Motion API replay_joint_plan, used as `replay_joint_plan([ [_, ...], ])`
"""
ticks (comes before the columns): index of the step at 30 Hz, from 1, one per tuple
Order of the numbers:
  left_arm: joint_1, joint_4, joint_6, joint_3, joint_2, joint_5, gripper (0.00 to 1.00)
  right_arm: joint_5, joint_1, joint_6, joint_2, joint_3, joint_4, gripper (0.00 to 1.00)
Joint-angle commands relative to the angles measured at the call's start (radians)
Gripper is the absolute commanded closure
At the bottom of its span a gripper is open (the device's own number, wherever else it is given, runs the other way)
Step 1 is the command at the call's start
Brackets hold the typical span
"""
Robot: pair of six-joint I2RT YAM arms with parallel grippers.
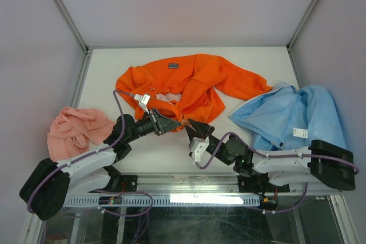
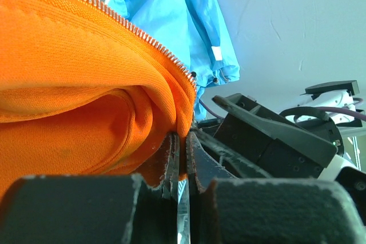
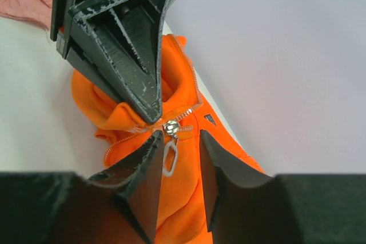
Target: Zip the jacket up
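The orange jacket (image 1: 194, 81) lies crumpled at the middle back of the table, dark label (image 1: 173, 65) at the collar. My left gripper (image 1: 173, 124) is shut on the jacket's front edge beside the zipper; in the left wrist view its jaws (image 2: 183, 141) pinch orange fabric below the zipper teeth (image 2: 143, 35). My right gripper (image 1: 193, 127) is open just right of it. In the right wrist view the silver slider (image 3: 170, 127) and its pull tab (image 3: 170, 158) hang between my open fingers (image 3: 143, 170), not clamped. The left gripper's fingertips (image 3: 150, 110) hold the fabric just above the slider.
A light blue garment (image 1: 297, 112) lies heaped at the right and shows in the left wrist view (image 2: 189, 21). A salmon-pink cloth (image 1: 74, 130) lies at the left. The right arm's gripper body (image 2: 269, 135) is close beside the left jaws. Walls enclose the table.
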Motion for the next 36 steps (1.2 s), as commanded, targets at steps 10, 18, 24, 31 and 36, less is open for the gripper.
replay_joint_plan([
  [10,0.001,0.020,-0.002,0.040,-0.032,0.040,1.00,0.003,-0.002,0.036,-0.128,0.093,-0.208,0.69],
  [18,0.000,0.017,0.005,0.044,-0.029,0.052,1.00,-0.125,-0.067,0.165,-0.217,0.062,-0.401,0.68],
  [24,0.000,0.015,0.007,0.049,-0.024,0.054,1.00,-0.136,-0.102,0.097,-0.237,0.038,-0.419,0.64],
  [31,-0.001,0.015,0.006,0.054,-0.021,0.060,1.00,-0.151,-0.104,0.064,-0.149,0.051,-0.384,0.62],
  [36,-0.002,0.014,0.006,0.053,-0.019,0.062,1.00,-0.137,-0.103,0.050,-0.118,0.045,-0.315,0.61],
])
